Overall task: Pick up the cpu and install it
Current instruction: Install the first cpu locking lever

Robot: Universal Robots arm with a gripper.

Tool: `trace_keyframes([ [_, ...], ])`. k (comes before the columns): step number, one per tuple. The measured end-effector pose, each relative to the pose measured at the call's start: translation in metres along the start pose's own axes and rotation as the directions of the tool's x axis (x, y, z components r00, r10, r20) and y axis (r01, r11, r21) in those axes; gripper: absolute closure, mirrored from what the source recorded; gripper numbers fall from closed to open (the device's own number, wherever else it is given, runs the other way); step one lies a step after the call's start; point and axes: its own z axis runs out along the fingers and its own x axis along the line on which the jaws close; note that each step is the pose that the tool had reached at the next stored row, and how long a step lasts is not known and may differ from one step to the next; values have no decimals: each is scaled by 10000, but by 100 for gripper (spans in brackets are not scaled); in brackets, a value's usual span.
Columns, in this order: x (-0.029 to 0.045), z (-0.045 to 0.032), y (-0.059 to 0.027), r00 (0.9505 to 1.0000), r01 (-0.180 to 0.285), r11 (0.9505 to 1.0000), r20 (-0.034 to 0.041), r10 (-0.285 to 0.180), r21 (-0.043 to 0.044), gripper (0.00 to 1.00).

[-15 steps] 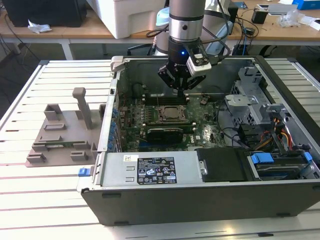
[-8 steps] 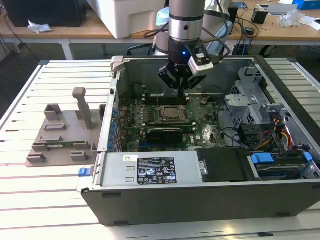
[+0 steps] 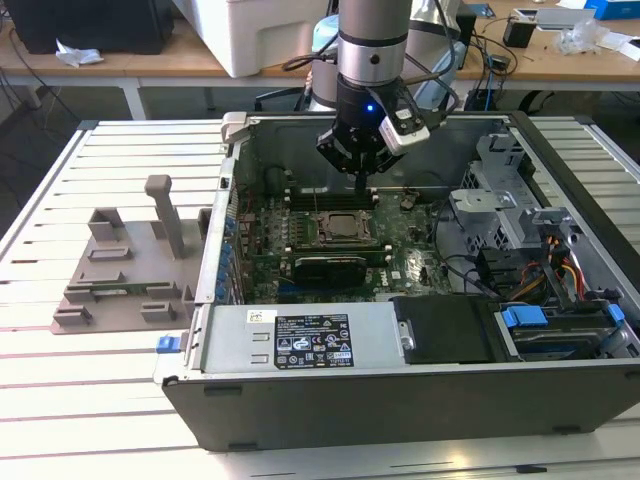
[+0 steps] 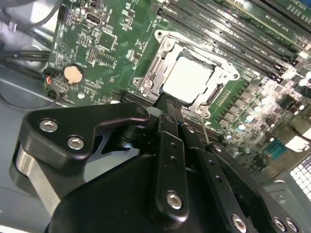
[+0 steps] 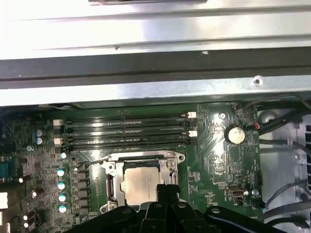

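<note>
Grey computer case [image 3: 420, 380] lies open on the slatted tabletop [image 3: 100, 390]. Inside it, the hand [image 3: 361, 183] hangs just above the socket [image 5: 112, 167], fingers closed together and holding nothing. Seated in that socket, the cpu [image 4: 187, 77] looks placed; securing it appears to remain.

The pincer [image 5: 165, 188] hides one edge of the cpu [image 5: 141, 187] in both wrist views.

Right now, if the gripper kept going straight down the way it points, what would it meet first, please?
Most likely the pale silver-white square cpu seated in the metal-framed socket, directly beyond the gripper; the gap between them is unclear.
</note>
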Motion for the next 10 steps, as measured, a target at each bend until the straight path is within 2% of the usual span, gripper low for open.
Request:
trace_keyframes([
  [1,-1,0,0,9996,280,9996,-5,-280,-9,89],
  [3,-1,0,0,9993,379,9993,-30,-379,-14,89],
  [5,-8,6,0,9981,369,9993,-486,-368,4,89],
  [10,-7,1,0,9981,369,9993,-503,-368,5,89],
])
